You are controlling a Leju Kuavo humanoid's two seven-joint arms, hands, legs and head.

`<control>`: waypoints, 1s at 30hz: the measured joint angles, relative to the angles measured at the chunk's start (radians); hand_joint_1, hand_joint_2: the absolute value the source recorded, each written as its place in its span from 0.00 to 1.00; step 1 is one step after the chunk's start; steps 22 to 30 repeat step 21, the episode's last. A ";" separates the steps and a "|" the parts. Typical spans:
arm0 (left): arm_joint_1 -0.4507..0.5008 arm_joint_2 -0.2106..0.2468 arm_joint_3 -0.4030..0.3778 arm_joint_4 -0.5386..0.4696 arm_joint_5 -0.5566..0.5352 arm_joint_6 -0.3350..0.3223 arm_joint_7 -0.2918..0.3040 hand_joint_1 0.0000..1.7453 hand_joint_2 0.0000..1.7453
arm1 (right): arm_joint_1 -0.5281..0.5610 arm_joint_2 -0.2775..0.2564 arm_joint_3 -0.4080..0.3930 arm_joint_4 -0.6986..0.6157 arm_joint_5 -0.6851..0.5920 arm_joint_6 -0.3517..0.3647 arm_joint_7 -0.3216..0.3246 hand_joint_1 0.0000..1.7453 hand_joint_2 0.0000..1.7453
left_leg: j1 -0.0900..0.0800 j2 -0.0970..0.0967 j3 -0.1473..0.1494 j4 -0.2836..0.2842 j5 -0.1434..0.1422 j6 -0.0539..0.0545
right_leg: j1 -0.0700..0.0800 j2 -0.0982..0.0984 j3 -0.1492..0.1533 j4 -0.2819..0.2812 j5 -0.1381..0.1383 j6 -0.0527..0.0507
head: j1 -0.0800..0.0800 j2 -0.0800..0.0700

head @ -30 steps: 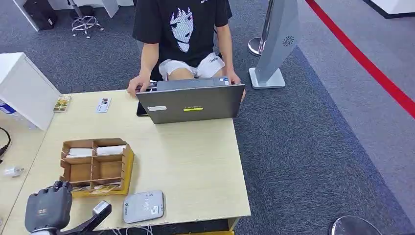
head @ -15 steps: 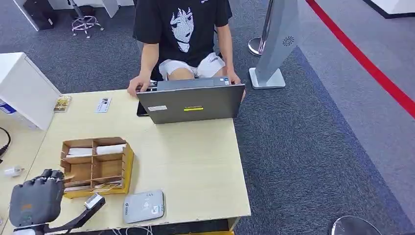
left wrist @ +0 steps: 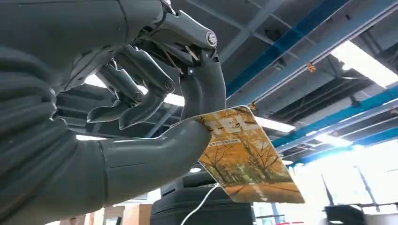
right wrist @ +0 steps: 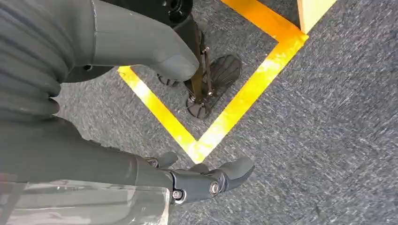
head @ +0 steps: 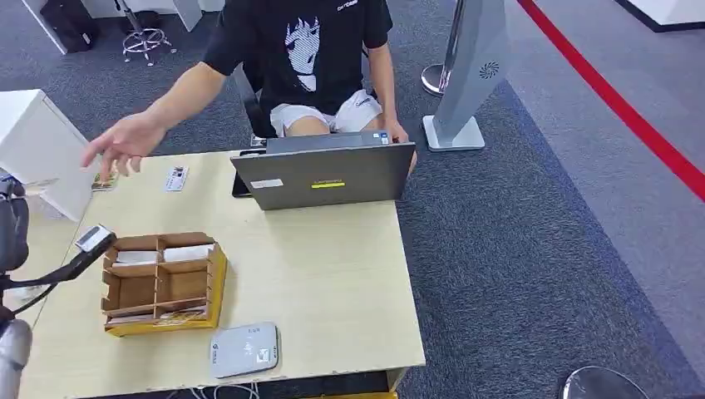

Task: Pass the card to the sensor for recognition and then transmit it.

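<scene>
Left hand: thumb and fingers pinch the card by one corner, most of it sticking out free, presumably so the person can take it. The card is held up in the air at the far left, well apart from the sensor near the front edge. The person's hand reaches toward it, palm open, not touching. Looks like the handover step. Right hand hangs by the floor, fingers loosely apart, holding nothing. Risk: a corner pinch may slip if tugged sideways.
</scene>
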 joint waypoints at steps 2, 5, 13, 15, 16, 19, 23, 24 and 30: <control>-0.062 0.011 -0.001 0.107 -0.006 0.017 -0.006 1.00 1.00 | 0.000 -0.002 0.008 0.000 0.006 0.010 0.000 0.00 1.00 | 0.000 0.001 0.000 0.000 0.000 0.000 | 0.000 0.001 0.000 0.000 0.000 0.000 | 0.001 0.000; -0.111 0.016 -0.001 0.224 -0.005 0.075 -0.019 1.00 1.00 | -0.002 -0.002 0.014 0.000 0.010 0.013 0.003 0.00 1.00 | 0.000 0.002 0.000 0.000 0.000 0.000 | 0.000 0.002 0.000 0.000 0.000 0.000 | 0.001 0.000; -0.106 -0.003 -0.002 0.305 0.003 0.143 -0.037 0.06 1.00 | -0.003 -0.002 0.019 0.000 0.011 -0.007 0.020 0.00 1.00 | 0.000 0.004 -0.001 0.000 -0.002 0.001 | 0.000 0.004 -0.002 0.000 0.000 0.000 | 0.000 0.000; -0.105 -0.007 -0.003 0.311 0.008 0.143 -0.038 0.00 1.00 | -0.003 -0.002 0.020 0.000 0.011 -0.008 0.020 0.00 1.00 | 0.000 0.005 -0.001 0.000 -0.002 0.001 | 0.000 0.004 -0.002 0.000 0.000 0.000 | 0.001 0.000; -0.104 -0.010 -0.003 0.311 0.020 0.146 -0.041 0.00 1.00 | -0.003 -0.002 0.020 0.000 0.012 -0.008 0.020 0.00 1.00 | 0.000 0.005 -0.001 0.000 -0.002 0.001 | 0.000 0.004 -0.002 0.000 0.000 0.000 | 0.000 0.000; -0.079 -0.019 -0.003 0.294 0.065 0.174 -0.060 0.00 1.00 | -0.003 -0.002 0.020 0.000 0.018 -0.008 0.015 0.00 1.00 | 0.000 0.005 -0.001 0.000 -0.002 0.001 | 0.000 0.004 -0.002 0.000 0.000 0.000 | 0.000 0.000; -0.037 -0.025 0.000 0.237 0.121 0.190 -0.084 0.00 1.00 | -0.002 -0.002 0.019 0.000 0.018 -0.009 0.013 0.00 1.00 | 0.000 0.006 -0.001 0.000 -0.002 0.000 | 0.000 0.006 -0.002 0.000 0.000 0.000 | 0.000 0.000; -0.037 -0.025 0.000 0.237 0.121 0.190 -0.084 0.00 1.00 | -0.002 -0.002 0.019 0.000 0.018 -0.009 0.013 0.00 1.00 | 0.000 0.006 -0.001 0.000 -0.002 0.000 | 0.000 0.006 -0.002 0.000 0.000 0.000 | 0.000 0.000; -0.037 -0.025 0.000 0.237 0.121 0.190 -0.084 0.00 1.00 | -0.002 -0.002 0.019 0.000 0.018 -0.009 0.013 0.00 1.00 | 0.000 0.006 -0.001 0.000 -0.002 0.000 | 0.000 0.006 -0.002 0.000 0.000 0.000 | 0.000 0.000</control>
